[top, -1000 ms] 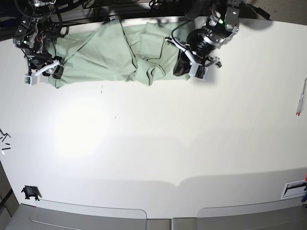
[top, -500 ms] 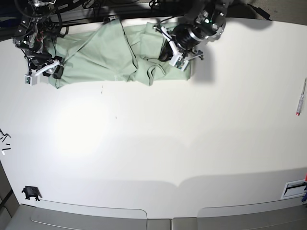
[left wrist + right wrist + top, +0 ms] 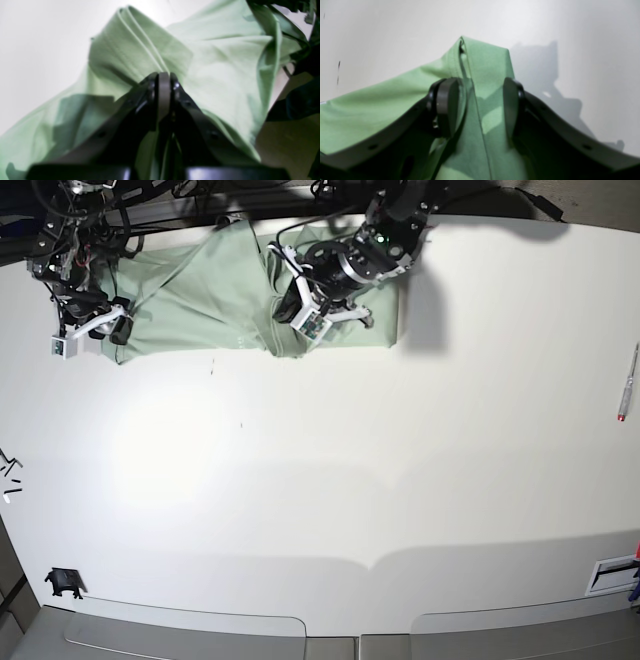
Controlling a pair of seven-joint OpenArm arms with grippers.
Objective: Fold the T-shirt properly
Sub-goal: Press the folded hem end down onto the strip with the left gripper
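Base: screwdriver point(image 3: 627, 383), wrists: T-shirt point(image 3: 225, 82) only

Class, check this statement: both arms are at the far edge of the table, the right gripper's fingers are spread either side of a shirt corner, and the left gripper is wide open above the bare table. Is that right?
One part is wrong. The left gripper is not open over bare table: the left wrist view shows its fingers pressed together over the T-shirt. In the right wrist view the right gripper does straddle a shirt corner, fingers apart.

One T-shirt point(image 3: 200, 295), two hands, one screwdriver point(image 3: 627, 383), one table point(image 3: 350, 480)
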